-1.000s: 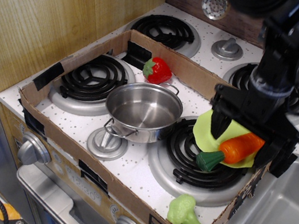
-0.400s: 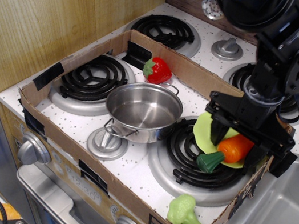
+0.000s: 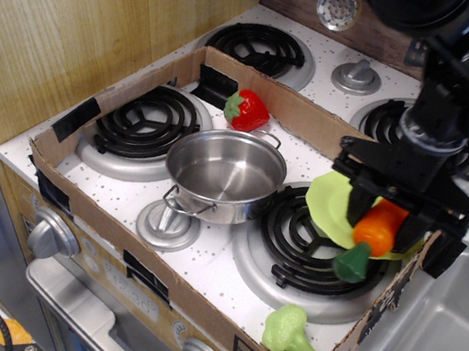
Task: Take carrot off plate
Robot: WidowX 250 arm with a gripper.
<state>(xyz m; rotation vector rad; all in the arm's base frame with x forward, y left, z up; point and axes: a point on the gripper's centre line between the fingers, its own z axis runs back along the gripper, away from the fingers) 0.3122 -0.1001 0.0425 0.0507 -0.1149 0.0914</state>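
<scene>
The orange carrot point(image 3: 377, 233) hangs tilted, its dark green top point(image 3: 352, 262) pointing down toward the front. My gripper point(image 3: 386, 215) is shut on the carrot's thick orange part, coming down from above. The carrot's green end sits over the front rim of the lime-green plate point(image 3: 329, 207) and the coil burner. The plate lies on the right front burner, partly hidden by my black fingers point(image 3: 358, 197). I cannot tell whether the carrot still touches the plate.
A steel pot point(image 3: 224, 174) stands left of the plate. A red strawberry-like toy point(image 3: 248, 110) lies behind it. A pale green broccoli toy point(image 3: 288, 333) lies at the front right corner. A low cardboard wall point(image 3: 308, 116) rings the stove top. A sink point(image 3: 454, 323) lies to the right.
My gripper has closed on the carrot and shifted slightly right. The carrot has swung from lying nearly flat to steeply tilted, green end down.
</scene>
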